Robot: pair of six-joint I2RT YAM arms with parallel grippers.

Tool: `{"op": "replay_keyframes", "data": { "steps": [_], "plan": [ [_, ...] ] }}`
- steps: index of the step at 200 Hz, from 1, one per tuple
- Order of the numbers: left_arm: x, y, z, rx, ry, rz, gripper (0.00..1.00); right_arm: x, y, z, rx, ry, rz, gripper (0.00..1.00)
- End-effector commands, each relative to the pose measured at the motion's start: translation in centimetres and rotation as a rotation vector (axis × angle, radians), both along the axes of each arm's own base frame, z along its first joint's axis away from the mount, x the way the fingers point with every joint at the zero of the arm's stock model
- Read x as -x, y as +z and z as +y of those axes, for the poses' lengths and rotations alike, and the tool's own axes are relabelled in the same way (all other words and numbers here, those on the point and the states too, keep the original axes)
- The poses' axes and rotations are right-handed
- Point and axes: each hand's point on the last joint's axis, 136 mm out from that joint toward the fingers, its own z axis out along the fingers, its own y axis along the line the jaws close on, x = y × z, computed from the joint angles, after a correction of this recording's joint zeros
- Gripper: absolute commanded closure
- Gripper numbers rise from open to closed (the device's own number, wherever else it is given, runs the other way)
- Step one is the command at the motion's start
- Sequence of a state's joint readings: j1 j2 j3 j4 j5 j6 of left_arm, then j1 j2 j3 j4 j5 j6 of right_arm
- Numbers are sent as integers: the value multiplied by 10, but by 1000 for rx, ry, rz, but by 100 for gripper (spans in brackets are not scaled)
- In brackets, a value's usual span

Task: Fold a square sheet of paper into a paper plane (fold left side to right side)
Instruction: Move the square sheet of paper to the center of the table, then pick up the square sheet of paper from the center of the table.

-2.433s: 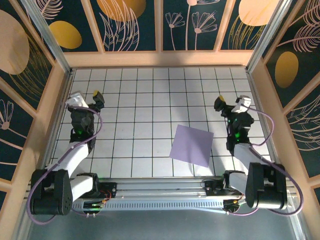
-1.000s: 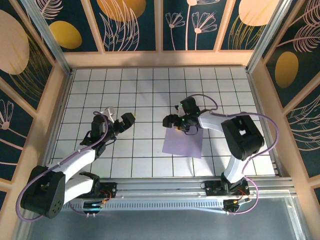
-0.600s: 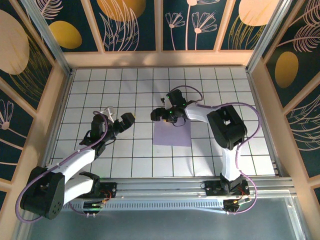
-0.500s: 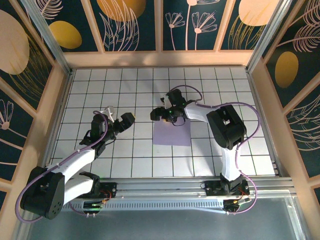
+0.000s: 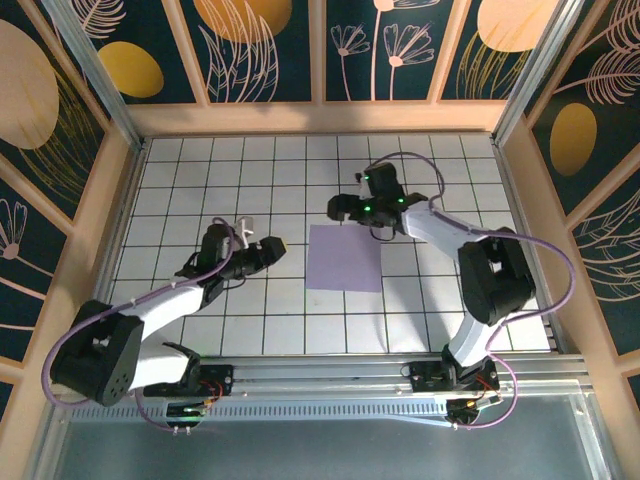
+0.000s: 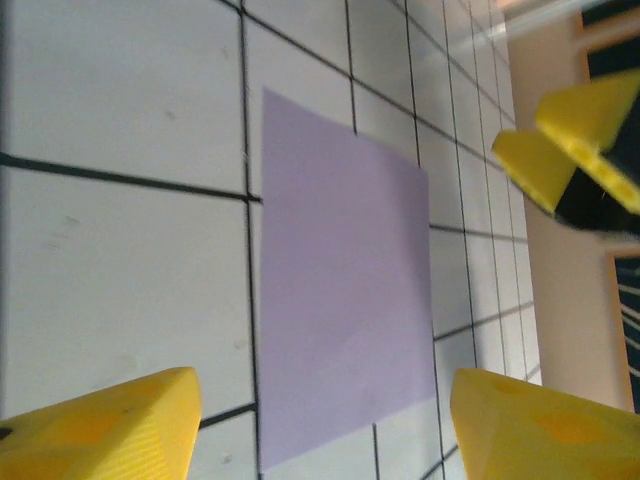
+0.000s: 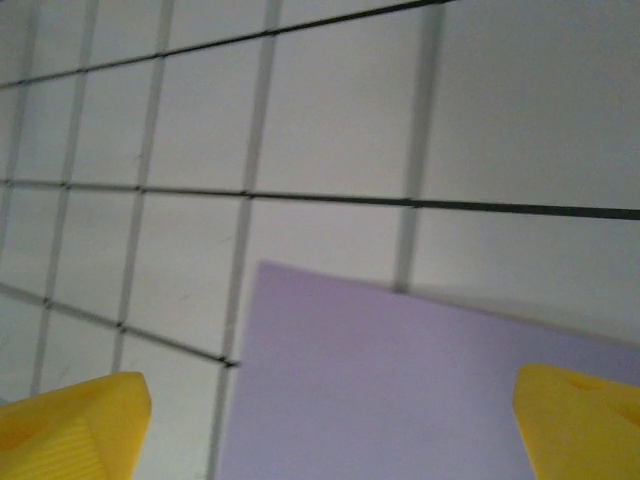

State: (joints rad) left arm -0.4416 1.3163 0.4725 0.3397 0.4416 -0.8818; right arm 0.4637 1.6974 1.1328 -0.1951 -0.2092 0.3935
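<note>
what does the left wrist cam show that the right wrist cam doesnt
Left wrist view: nearly the whole square sheet of paper lying flat, framed by the open left gripper, with the right gripper's fingers past the sheet and a strip of wooden wall. Right wrist view: a close look at one corner of the sheet, seen through the open right gripper. Both share the lavender sheet, the white grid tiles and yellow fingertips at the bottom corners.

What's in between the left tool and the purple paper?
Just bare white tiles with dark lines. In the top view the left tool sits left of the square sheet of paper, apart from it, nothing lying on the strip between.
</note>
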Motion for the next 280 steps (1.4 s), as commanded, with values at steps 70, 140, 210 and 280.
{"op": "replay_keyframes", "data": {
  "steps": [70, 140, 210, 280],
  "plan": [
    [11, -44, -98, -72, -209, 202, 60, 18, -58, -38, 235, -54, 113, 1],
    [23, -83, -93, -166, -196, 324, 64, 21, -85, -31, 316, -27, 165, 1],
    [27, -100, -89, -196, -192, 365, 72, 41, -91, -17, 315, 31, 223, 4],
    [20, -89, -93, -164, -173, 324, 72, 81, -86, 8, 321, 128, 290, 16]
  ]
}}
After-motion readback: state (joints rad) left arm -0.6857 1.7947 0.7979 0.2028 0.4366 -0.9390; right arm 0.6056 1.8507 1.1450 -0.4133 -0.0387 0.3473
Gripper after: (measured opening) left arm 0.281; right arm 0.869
